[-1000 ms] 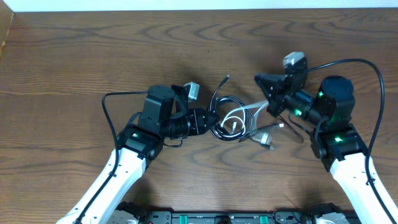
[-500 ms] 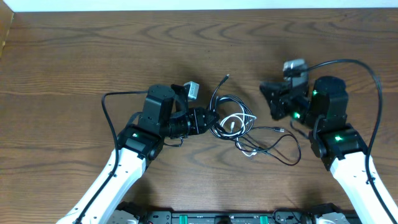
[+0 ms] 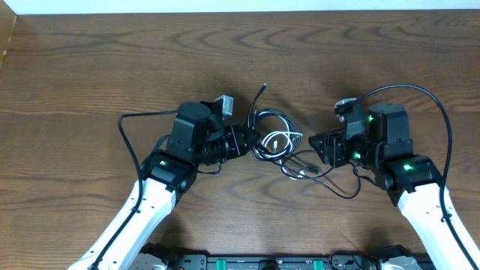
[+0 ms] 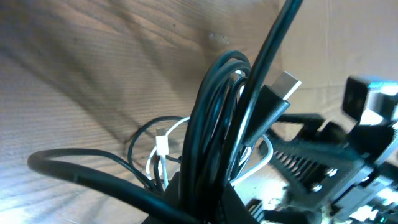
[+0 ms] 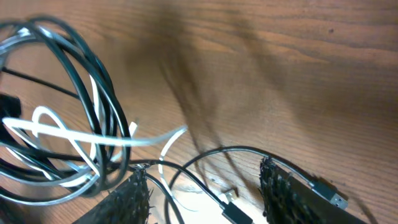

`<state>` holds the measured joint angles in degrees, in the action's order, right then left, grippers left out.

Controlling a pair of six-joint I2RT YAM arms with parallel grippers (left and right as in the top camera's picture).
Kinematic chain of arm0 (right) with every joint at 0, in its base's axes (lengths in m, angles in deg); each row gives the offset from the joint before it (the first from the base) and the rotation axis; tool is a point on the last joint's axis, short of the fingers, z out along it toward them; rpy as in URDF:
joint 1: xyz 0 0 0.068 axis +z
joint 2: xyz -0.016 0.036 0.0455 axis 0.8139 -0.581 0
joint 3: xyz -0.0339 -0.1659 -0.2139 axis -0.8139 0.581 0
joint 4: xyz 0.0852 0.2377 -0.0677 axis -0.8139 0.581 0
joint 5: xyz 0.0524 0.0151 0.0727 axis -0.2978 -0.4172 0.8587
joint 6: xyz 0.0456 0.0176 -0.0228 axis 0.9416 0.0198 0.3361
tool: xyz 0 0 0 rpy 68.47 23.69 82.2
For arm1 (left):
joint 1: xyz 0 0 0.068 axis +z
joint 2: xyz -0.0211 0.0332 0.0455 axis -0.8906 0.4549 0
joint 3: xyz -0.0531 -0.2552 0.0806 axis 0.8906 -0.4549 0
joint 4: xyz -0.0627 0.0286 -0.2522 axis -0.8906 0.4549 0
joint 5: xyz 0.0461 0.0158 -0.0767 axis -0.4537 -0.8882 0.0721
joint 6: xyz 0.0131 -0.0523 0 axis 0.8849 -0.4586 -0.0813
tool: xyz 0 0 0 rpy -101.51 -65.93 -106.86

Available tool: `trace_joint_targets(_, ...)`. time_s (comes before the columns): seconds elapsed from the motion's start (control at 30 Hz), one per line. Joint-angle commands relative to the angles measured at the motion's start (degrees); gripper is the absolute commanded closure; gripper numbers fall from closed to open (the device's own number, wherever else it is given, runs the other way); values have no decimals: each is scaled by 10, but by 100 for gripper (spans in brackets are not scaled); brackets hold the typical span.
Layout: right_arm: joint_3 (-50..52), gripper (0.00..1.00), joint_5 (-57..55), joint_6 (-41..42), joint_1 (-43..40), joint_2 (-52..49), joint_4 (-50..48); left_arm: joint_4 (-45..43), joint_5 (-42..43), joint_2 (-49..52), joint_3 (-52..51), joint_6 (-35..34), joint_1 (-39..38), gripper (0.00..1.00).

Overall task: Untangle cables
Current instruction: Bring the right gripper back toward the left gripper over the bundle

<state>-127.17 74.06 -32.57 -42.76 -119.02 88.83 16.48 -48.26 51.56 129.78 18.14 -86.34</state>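
The cables (image 3: 271, 135) lie tangled at the table's middle: a coil of black cords with a white cable (image 3: 283, 138) looped through it. My left gripper (image 3: 246, 141) is shut on the black coil (image 4: 217, 124), which rises in front of the left wrist camera beside a silver-tipped plug (image 4: 283, 87) and a small white plug (image 4: 161, 146). My right gripper (image 3: 316, 144) stands open just right of the tangle. A thin black cord with a small connector (image 5: 227, 200) lies loose on the wood between its fingers (image 5: 132, 198), untouched. The black coil (image 5: 93, 112) and white cable (image 5: 93, 140) sit to its left.
A thin black cord loops out toward the front right (image 3: 341, 191). One black cord end points away from the tangle (image 3: 262, 90). Thick black arm cords (image 3: 124, 127) (image 3: 442, 112) arch beside the left arm and over the right arm. The wooden table (image 3: 240, 52) ends at the top.
My right gripper opened and let go of the cord it was pulling, which dropped onto the table. It then moved nearer and down toward the tangle. The left gripper kept its hold and turned slightly.
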Motion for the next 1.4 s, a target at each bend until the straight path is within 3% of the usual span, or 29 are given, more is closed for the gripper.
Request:
trace_joint_targets(0.0,26,40,0,-40,4,0,-8,-7,-4,-1,8,-83,2,92)
trace_joint_targets(0.17,71,36,29,-39,4,0,-65,-9,14,-1,8,-163,3,92)
trace_joint_targets(0.3,119,32,91,-37,4,0,-158,-19,57,-1,8,-178,2,92)
trace_joint_targets(0.57,171,28,96,8,4,-28,-308,-53,129,-1,8,-227,2,92)
trace_joint_targets(0.67,173,39,90,9,4,-51,-359,-54,147,-1,8,-227,2,92)
trace_joint_targets(0.77,173,76,67,29,4,-78,-412,-54,157,-1,8,-227,2,92)
trace_joint_targets(0.87,173,99,35,32,3,-85,-440,-54,153,-1,8,-219,2,92)
trace_joint_targets(1.0,168,99,21,48,-1,-77,-477,-48,109,-1,8,-157,2,92)
trace_joint_targets(1.2,161,99,27,79,-7,-32,-490,2,-23,-1,8,-139,2,92)
trace_joint_targets(1.37,161,99,28,79,-9,31,-495,26,-93,-1,8,-75,2,92)
